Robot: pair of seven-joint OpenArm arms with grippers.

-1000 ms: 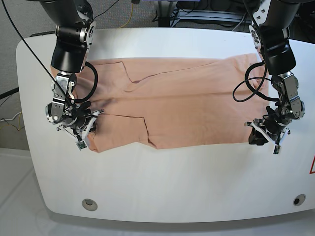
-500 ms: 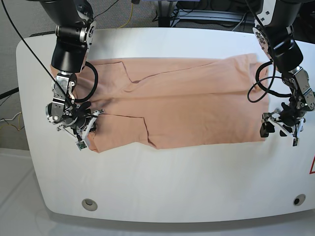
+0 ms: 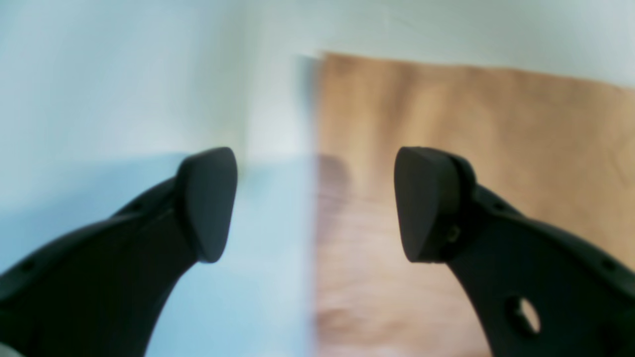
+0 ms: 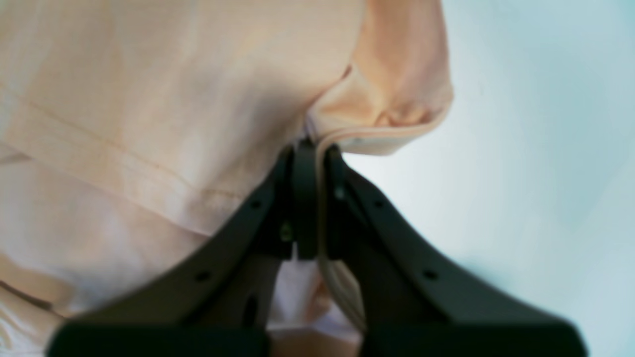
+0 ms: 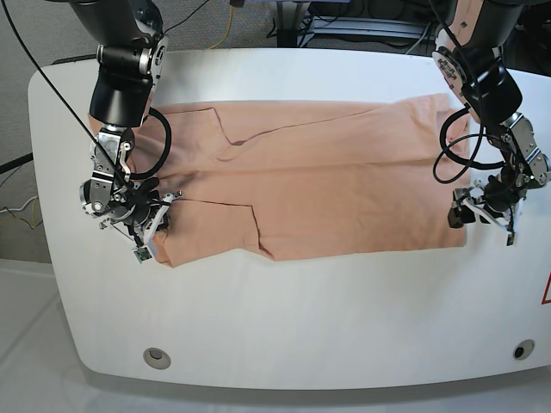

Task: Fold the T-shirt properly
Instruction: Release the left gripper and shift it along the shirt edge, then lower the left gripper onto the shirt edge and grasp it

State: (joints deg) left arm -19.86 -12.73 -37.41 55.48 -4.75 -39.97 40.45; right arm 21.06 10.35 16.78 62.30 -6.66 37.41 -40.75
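The peach T-shirt (image 5: 327, 185) lies spread wide across the white table (image 5: 284, 318), with a folded flap at its lower left. My right gripper (image 5: 148, 239) is at the shirt's lower left corner. In the right wrist view this gripper (image 4: 312, 163) is shut on the T-shirt's hem (image 4: 377, 134). My left gripper (image 5: 479, 222) hovers open at the shirt's right edge. In the left wrist view its fingers (image 3: 206, 203) stand wide apart and hold nothing. The left gripper (image 3: 315, 206) sits over the T-shirt's (image 3: 471, 148) straight edge, which runs below the gap.
Cables (image 5: 228, 26) and equipment sit behind the table's far edge. Two round holes (image 5: 156, 357) (image 5: 523, 350) mark the table's front corners. Bare white tabletop lies in front of the shirt and to the right of it.
My left gripper opened and let go of the shirt's right edge, then moved right and a little toward the back. The right arm stayed still, shut on the hem.
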